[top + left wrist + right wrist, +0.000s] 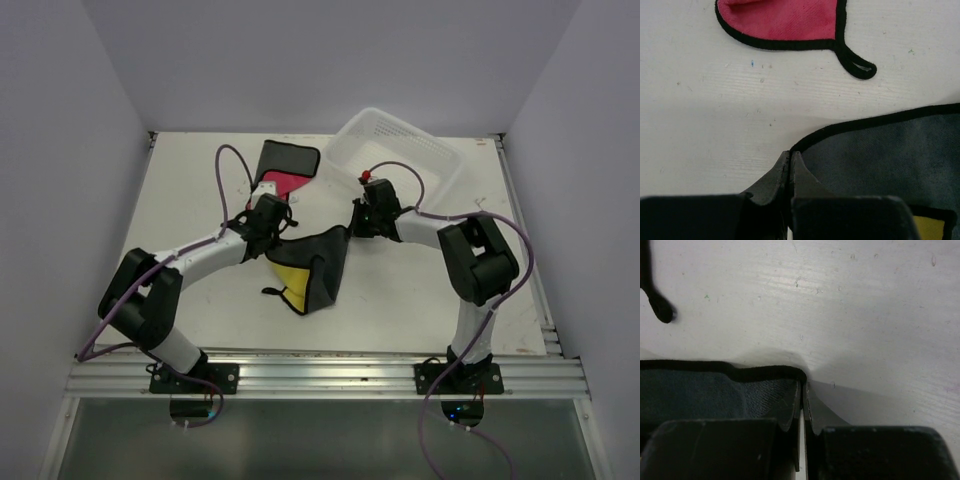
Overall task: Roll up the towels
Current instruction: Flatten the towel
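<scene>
A scuffed white counter [190, 200] stands between pale walls [60, 150]. Only the top view shows the perforated plastic basket [440, 150]; the grey towel [320, 262], mid-counter, is slung between both inward-bent arms. The wrist views show woven cloth with black trim. The left hand [791, 156] and the right hand [804, 386] each pinch an edge, closed tight. A red towel [785, 20] lies beyond.

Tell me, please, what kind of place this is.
Probably a robot test cell: a white table boxed in by plain walls, two arms bolted to an aluminium rail, and a grey towel and plastic basket as props.
</scene>
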